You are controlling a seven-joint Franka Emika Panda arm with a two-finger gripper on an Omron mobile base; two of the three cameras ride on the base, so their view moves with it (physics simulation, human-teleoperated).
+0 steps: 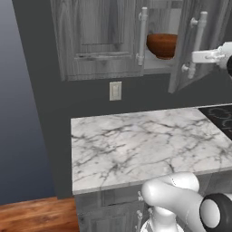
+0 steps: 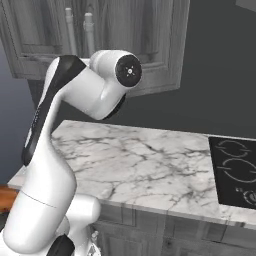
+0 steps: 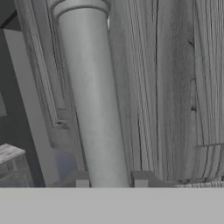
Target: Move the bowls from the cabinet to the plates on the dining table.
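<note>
At the right-hand door of the cabinet (image 1: 97, 38), the jaws were seen clamped on its silver bar handle (image 3: 89, 100), whose long axis ran upright between the fingertips (image 3: 141, 179). The reddish-brown bowl (image 1: 161, 45) sat on the shelf inside, left of the half-open door (image 1: 186, 45), above a marble table (image 1: 145, 145) by a black stove (image 2: 235, 172).
</note>
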